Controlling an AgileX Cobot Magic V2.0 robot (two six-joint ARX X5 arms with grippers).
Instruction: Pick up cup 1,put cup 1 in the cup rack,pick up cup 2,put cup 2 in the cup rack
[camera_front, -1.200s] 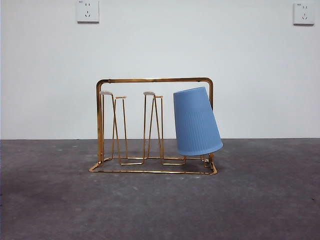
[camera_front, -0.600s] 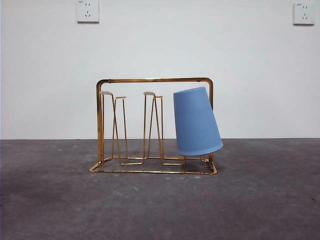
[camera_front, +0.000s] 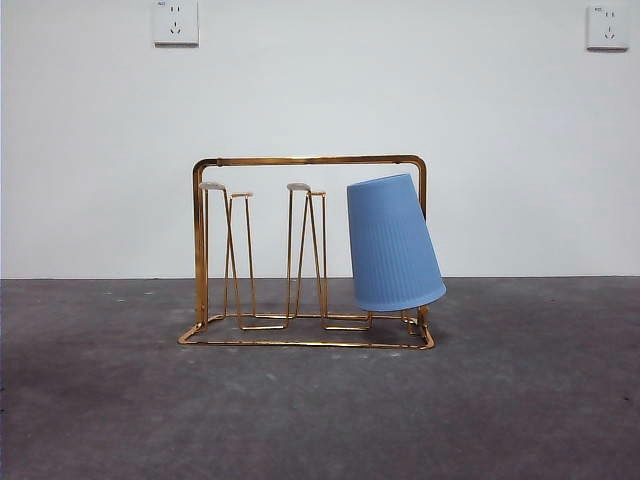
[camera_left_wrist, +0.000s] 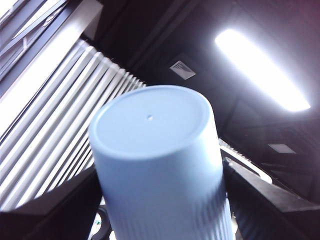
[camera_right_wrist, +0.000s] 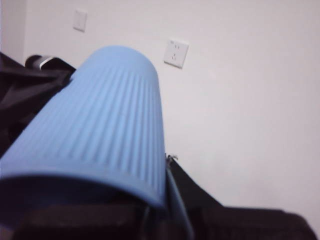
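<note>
Your front view: the gold rack (camera_front: 310, 250) stands mid-frame on the grey table (camera_front: 320, 430), against a white wall (camera_front: 320, 90) with a socket (camera_front: 175, 22) at the upper left of the frame and another at the upper right. A blue ribbed cup, the racked cup (camera_front: 392, 245), hangs upside down at the right end of the rack. It is tilted, with its closed base up beside the frame's top right corner and its rim just above the wire base. The four pegs (camera_front: 265, 190) to its left stand bare. Neither arm shows in this view.

Your left wrist camera looks up at a ceiling with a long lamp (camera_left_wrist: 260, 70) and slatted panels. The left gripper (camera_left_wrist: 160, 210) has a second cup (camera_left_wrist: 155, 150) between its two black jaws, one jaw pressed to each side of the ribbed wall. The cup's closed base faces the camera.

Your right wrist camera is filled by the same cup (camera_right_wrist: 105, 125), blue and ribbed like the racked one. Its open mouth is toward the lens and its base points at the white wall. The right gripper (camera_right_wrist: 165, 215) shows only as dark shapes under and beside this cup, so you cannot tell whether it has hold of it.
</note>
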